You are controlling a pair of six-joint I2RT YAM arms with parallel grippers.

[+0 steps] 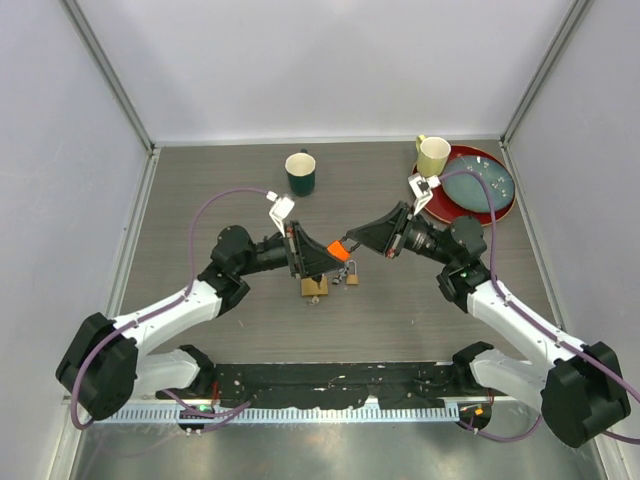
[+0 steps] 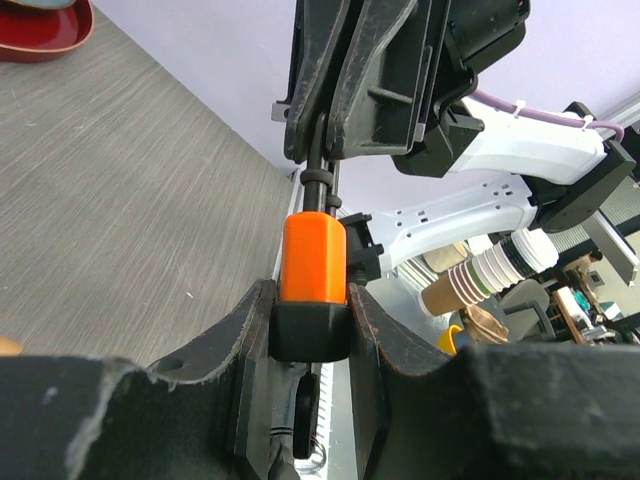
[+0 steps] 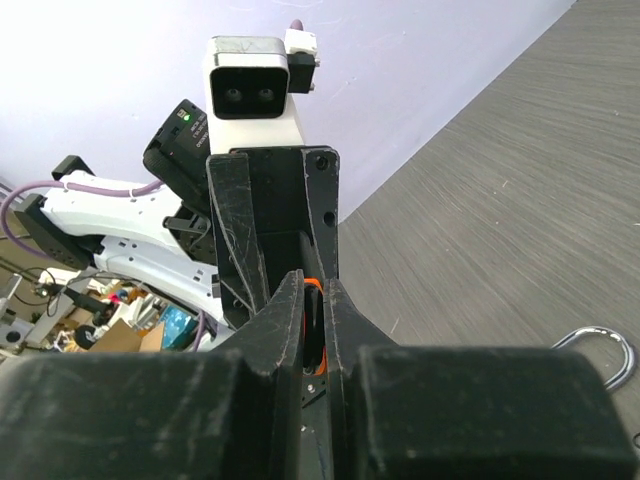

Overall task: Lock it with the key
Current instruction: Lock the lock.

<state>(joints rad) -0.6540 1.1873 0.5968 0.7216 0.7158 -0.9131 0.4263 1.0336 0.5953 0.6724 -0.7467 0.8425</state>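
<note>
An orange-and-black lock (image 1: 338, 250) hangs in the air between my two grippers over the middle of the table. My left gripper (image 1: 326, 256) is shut on its black end, seen close in the left wrist view (image 2: 310, 325), with the orange body (image 2: 313, 258) sticking out past the fingertips. The lock's dark shackle (image 2: 318, 180) runs from the orange end into my right gripper (image 1: 353, 243). In the right wrist view my right gripper (image 3: 314, 292) is shut on that dark shackle (image 3: 313, 318). A key ring hangs under the lock.
A brass padlock (image 1: 315, 287) and a smaller one with keys (image 1: 351, 277) lie on the table under the grippers. A silver shackle loop (image 3: 598, 352) shows at the right. A green mug (image 1: 300, 173), a yellow mug (image 1: 433, 155) and a red plate (image 1: 500, 212) stand at the back.
</note>
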